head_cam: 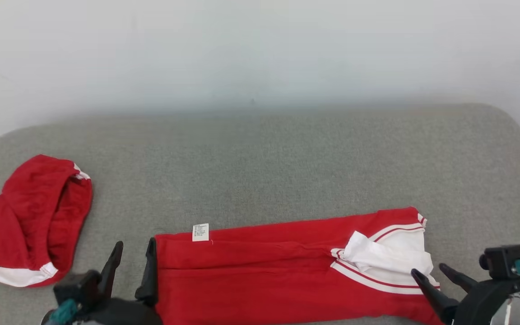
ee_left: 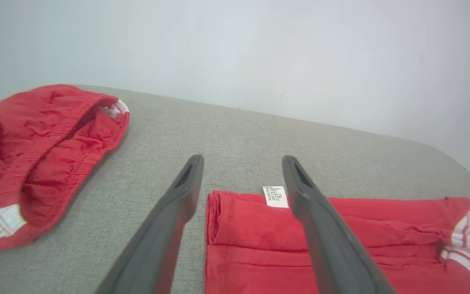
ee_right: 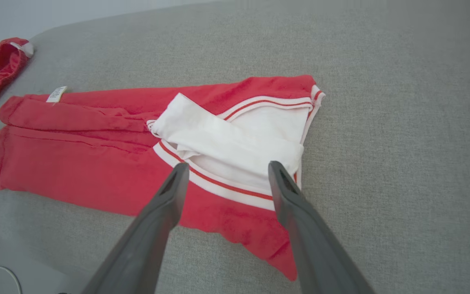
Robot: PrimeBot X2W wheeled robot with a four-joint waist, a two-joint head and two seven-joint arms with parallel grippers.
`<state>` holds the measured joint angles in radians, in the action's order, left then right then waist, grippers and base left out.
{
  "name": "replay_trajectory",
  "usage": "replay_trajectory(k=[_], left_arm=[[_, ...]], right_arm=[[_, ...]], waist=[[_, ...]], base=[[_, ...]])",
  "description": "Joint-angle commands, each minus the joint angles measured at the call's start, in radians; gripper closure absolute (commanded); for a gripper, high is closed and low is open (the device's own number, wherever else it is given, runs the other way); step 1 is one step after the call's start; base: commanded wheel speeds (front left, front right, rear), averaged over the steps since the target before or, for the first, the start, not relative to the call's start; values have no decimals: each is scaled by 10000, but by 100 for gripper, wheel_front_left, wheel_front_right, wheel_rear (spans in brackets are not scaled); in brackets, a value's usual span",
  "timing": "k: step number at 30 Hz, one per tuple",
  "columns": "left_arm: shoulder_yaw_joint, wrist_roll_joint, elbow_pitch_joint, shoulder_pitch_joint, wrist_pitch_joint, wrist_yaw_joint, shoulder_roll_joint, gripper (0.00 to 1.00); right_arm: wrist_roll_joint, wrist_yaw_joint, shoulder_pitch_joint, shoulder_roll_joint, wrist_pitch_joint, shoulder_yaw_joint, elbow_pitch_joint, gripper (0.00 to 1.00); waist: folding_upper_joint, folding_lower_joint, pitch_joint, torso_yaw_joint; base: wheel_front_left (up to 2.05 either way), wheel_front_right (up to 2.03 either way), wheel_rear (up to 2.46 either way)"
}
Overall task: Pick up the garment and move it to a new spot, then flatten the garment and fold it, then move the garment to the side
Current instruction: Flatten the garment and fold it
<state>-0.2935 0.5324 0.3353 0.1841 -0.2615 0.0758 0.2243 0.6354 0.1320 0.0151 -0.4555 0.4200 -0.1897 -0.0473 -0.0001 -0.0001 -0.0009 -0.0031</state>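
Tabletop (head_cam: 260,158): grey woven cover with rounded far corners, set against a pale wall (head_cam: 260,49).
Garment (head_cam: 264,271): red, folded into a long flat band along the near edge of the tabletop. It runs from left of the middle towards the near right corner.
Garment's right end: a white panel (head_cam: 391,257) with thin red stripes, and a loose white flap folded over it.
Care label (head_cam: 200,232): small and white, on the far edge of the garment near its left end.
Left tool (head_cam: 136,242): jaws spread wide and holding nothing, at the garment's left end. One finger (ee_left: 320,228) is over the red cloth just beside the label, and the other is over bare tabletop. Whether they touch the cloth cannot be told.
Right tool (head_cam: 427,269): jaws spread wide and empty, at the garment's right end. In the right wrist view the fingertips are over the striped white panel and the red hem near the near edge.
Second red garment (head_cam: 25,221): crumpled, with a white band along its hem. It lies at the left edge of the tabletop, well apart from the folded one.
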Motion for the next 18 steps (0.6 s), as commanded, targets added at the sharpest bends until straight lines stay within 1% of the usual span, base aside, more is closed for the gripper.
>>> replay_trajectory(k=[1, 4, 9, 10, 11, 13, 18], left_arm=[[290, -285, -373, -408, -43, -8, -116, 0], [887, -928, -1343, -1226, -34, -178, -413, 0], [1833, -1753, -2406, -2289, -35, -562, -899, 0], [2003, -1911, -2561, -2481, -35, -614, -994, 0], [2003, -1911, -2561, -2481, -35, -614, -994, 0], [2366, -2169, -2854, -2847, -34, -757, -1192, 0], [2910, -2585, -3139, -3541, -34, -1068, -1503, 0]], right_arm=[[-119, -21, -188, 154, -197, 140, 21, 0], [-412, -19, -428, 460, -705, 479, -3, 0], [-1152, -19, -654, 933, -1843, 993, -167, 0], [-1320, -19, -672, 1054, -2145, 1116, -196, 0], [-1320, -19, -672, 1054, -2145, 1116, -196, 0], [-1573, -19, -730, 1327, -2693, 1302, -293, 0], [-2060, -19, -785, 1685, -4054, 1414, -701, 0]], waist=[[1, 1, -187, 151], [1, 1, -290, 255], [1, 1, -476, 390], [1, 1, -512, 412], [1, 1, -512, 412], [1, 1, -562, 440], [1, 1, -650, 477]], base=[[0, 0, 0], [0, 0, 0], [0, 0, 0], [0, 0, 0], [0, 0, 0], [0, 0, 0], [0, 0, 0]])
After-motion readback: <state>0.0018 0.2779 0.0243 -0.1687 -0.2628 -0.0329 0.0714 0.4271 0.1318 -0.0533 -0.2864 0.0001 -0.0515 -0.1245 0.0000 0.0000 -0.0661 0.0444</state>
